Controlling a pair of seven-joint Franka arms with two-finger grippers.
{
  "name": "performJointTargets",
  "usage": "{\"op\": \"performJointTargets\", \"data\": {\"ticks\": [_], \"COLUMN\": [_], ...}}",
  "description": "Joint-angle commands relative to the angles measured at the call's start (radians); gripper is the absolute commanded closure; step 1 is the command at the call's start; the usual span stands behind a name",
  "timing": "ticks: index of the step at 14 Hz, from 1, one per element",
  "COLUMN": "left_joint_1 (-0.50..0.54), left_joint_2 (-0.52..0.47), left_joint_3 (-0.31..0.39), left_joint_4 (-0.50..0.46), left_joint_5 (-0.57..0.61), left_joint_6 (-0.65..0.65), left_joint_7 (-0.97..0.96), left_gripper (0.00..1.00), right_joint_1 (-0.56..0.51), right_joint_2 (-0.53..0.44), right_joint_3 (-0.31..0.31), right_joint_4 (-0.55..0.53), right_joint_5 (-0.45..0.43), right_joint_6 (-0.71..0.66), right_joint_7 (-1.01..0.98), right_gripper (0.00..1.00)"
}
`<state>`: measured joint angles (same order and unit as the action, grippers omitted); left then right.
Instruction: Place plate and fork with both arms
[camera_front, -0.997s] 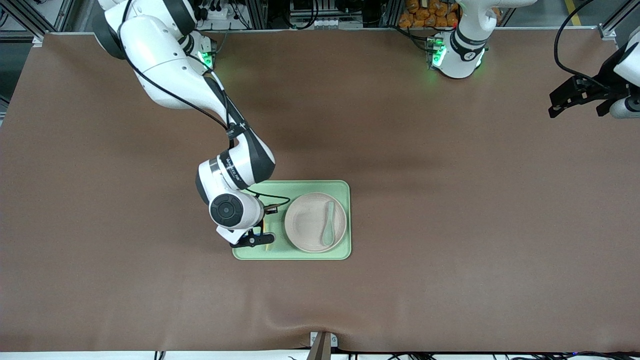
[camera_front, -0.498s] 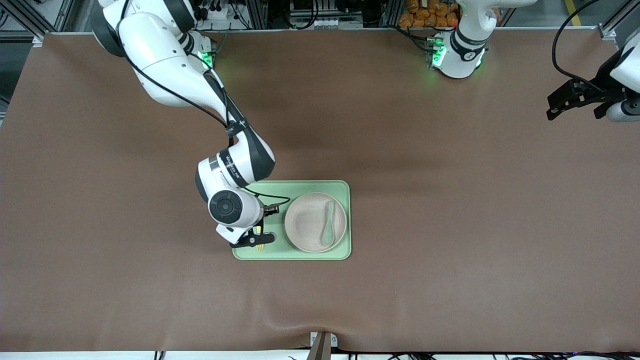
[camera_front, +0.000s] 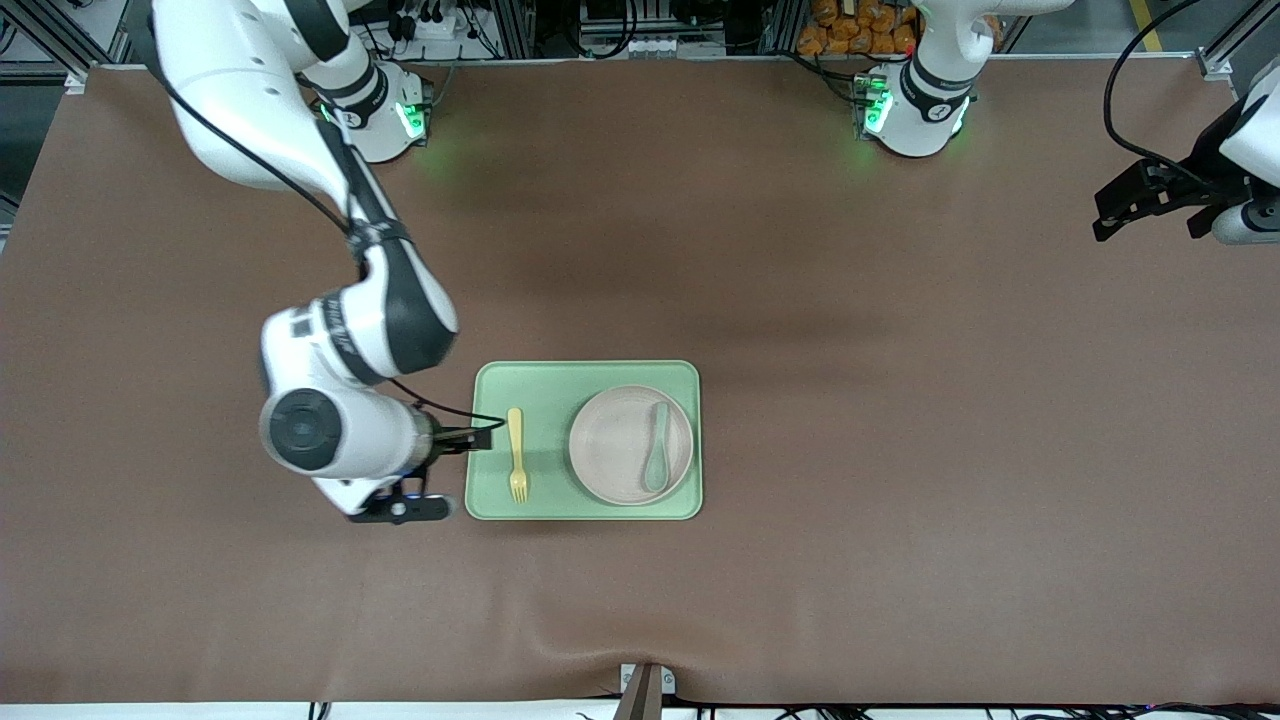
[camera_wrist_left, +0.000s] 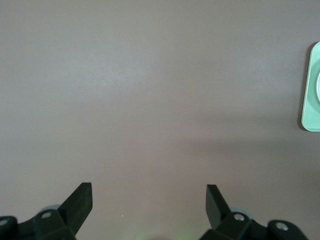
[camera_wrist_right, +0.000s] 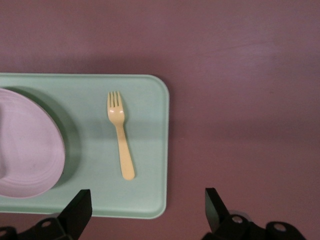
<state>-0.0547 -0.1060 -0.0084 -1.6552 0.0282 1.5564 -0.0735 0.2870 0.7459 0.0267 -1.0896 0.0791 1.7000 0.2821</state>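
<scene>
The pale yellow fork (camera_front: 516, 456) (camera_wrist_right: 120, 135) lies flat on the light-green tray (camera_front: 545, 385) (camera_wrist_right: 147, 125), beside the off-white plate (camera_front: 615, 445) (camera_wrist_right: 25, 150). The plate sits on the same tray, toward the left arm's end of it. My right gripper (camera_front: 402, 503) (camera_wrist_right: 147, 207) is open and holds nothing. It hovers over the tray's edge and the table at the right arm's end of the tray, apart from the fork. My left gripper (camera_front: 1130, 200) (camera_wrist_left: 148, 200) hangs open and empty over bare table at the left arm's end, where it waits.
A grey-green spoon (camera_front: 657, 452) rests on the plate. Brown matting (camera_front: 900, 450) covers the whole table. The left wrist view catches only the tray's corner (camera_wrist_left: 311, 100) at the picture's edge.
My right gripper has opened and let go of the fork, which now lies on the tray. The right arm has drawn back off the tray toward its own end. The left arm has barely moved.
</scene>
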Motion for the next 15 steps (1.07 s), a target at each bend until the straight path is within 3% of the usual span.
{"op": "performJointTargets", "data": {"ticks": [1, 4, 5, 10, 13, 15], "left_joint_1": [-0.001, -0.001, -0.001, 0.001, 0.001, 0.001], "left_joint_2": [-0.026, -0.023, -0.023, -0.024, -0.029, -0.027], "left_joint_3": [-0.002, -0.002, -0.002, -0.002, -0.002, -0.002], "left_joint_4": [-0.024, -0.024, -0.024, -0.024, -0.034, -0.035], "left_joint_5": [0.016, 0.016, 0.016, 0.016, 0.015, 0.015], "left_joint_6": [0.020, 0.022, 0.024, 0.025, 0.030, 0.031], "left_joint_7": [-0.006, -0.006, -0.005, -0.005, -0.005, -0.005], "left_gripper": [0.00, 0.00, 0.00, 0.00, 0.00, 0.00], "right_joint_1": [-0.099, -0.268, -0.294, -0.358, -0.342, -0.325], "right_joint_2": [-0.101, -0.177, -0.204, -0.388, -0.526, -0.647], "right_joint_3": [0.050, 0.192, 0.209, 0.207, 0.142, 0.116], "right_joint_4": [-0.015, -0.015, -0.016, -0.038, -0.152, -0.299], "right_joint_5": [0.010, -0.001, -0.008, -0.021, -0.010, -0.009], "right_joint_6": [-0.057, -0.153, -0.169, -0.299, -0.287, -0.235], "right_joint_7": [-0.008, 0.000, 0.003, -0.009, -0.012, -0.014], "right_gripper": [0.00, 0.00, 0.00, 0.00, 0.00, 0.00]}}
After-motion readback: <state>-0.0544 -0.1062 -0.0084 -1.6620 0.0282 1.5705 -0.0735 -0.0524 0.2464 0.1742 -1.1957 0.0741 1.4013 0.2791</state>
